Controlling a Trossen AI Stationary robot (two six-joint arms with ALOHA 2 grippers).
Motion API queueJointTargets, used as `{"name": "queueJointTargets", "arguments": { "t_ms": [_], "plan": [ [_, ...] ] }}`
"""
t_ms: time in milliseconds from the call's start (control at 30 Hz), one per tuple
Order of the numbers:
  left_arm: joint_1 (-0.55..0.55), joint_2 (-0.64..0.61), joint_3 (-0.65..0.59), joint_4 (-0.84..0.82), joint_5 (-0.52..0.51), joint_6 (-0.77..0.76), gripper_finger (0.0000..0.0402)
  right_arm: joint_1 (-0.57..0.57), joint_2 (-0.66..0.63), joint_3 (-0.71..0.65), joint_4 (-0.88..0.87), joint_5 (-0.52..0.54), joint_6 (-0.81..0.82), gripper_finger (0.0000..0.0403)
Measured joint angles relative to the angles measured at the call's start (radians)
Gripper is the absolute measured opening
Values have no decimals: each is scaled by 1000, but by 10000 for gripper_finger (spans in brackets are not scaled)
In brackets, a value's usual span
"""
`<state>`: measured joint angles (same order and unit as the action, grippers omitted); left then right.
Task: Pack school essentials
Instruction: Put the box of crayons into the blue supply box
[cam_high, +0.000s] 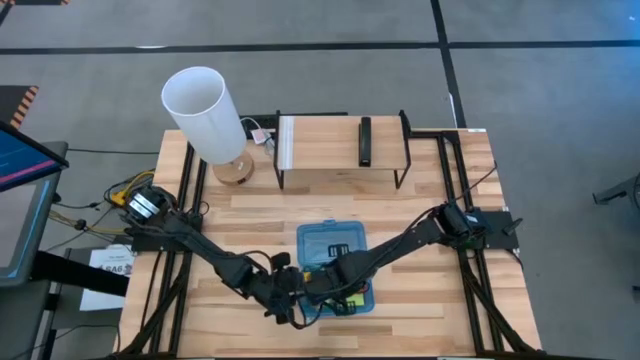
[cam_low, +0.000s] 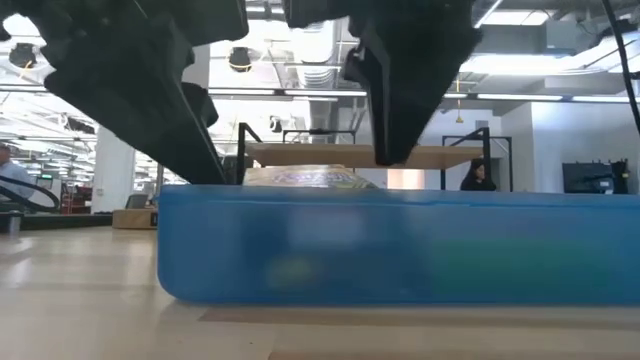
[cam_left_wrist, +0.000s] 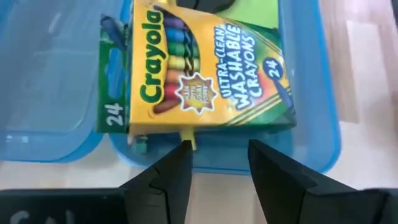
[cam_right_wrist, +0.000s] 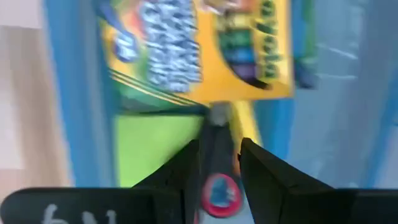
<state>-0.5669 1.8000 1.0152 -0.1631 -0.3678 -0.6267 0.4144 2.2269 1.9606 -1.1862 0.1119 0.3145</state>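
Two arms meet over the blue case (cam_high: 318, 243) at the table's near edge. Inside it the crayon box (cam_left_wrist: 199, 68) lies flat, long axis across the case, beside the green sticky-note pad (cam_right_wrist: 155, 146). The left gripper (cam_left_wrist: 219, 163), spread and empty, hangs just short of the box's long side, so it seems nearer. The right gripper (cam_right_wrist: 217, 165) hangs part open above the scissors (cam_right_wrist: 217, 180), blades pointing toward the box's opposite side.
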Motion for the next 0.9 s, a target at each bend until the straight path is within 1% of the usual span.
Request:
{"name": "queueJointTargets", "arguments": {
  "t_ms": [67, 167, 267, 467, 533, 600, 667, 733, 800, 900],
  "plan": [
    [0, -5, 1, -14, -4, -2, 148, 1, 2, -2, -34, 15, 11, 134],
    [-4, -24, -1, -35, -9, 0, 148, 9, -9, -2, -79, 90, 19, 133],
    [-12, -67, -1, -47, -28, 12, 148, 15, -41, -3, -68, 123, 12, 131],
    [-53, -139, -1, -129, -173, 18, 148, 18, -94, -2, 22, 129, -47, 122],
    [-63, -142, -1, -138, -213, 18, 148, 18, -99, -2, 51, 130, -61, 121],
    [-76, -140, -5, -144, -244, 17, 148, 17, -110, -38, 117, 130, -85, 120],
    [-83, -141, -14, -139, -264, 12, 148, 17, -143, -132, 216, 129, -99, 120],
    [-92, -140, -32, -145, -290, -10, 148, 15, -205, -274, 340, 126, -87, 120],
    [-104, -143, -46, -148, -315, -23, 148, 10, -291, -440, 470, 116, -52, 120],
    [-110, -146, -55, -148, -338, -37, 148, 3, -440, -683, 730, 116, -20, 120]
  ]
}}
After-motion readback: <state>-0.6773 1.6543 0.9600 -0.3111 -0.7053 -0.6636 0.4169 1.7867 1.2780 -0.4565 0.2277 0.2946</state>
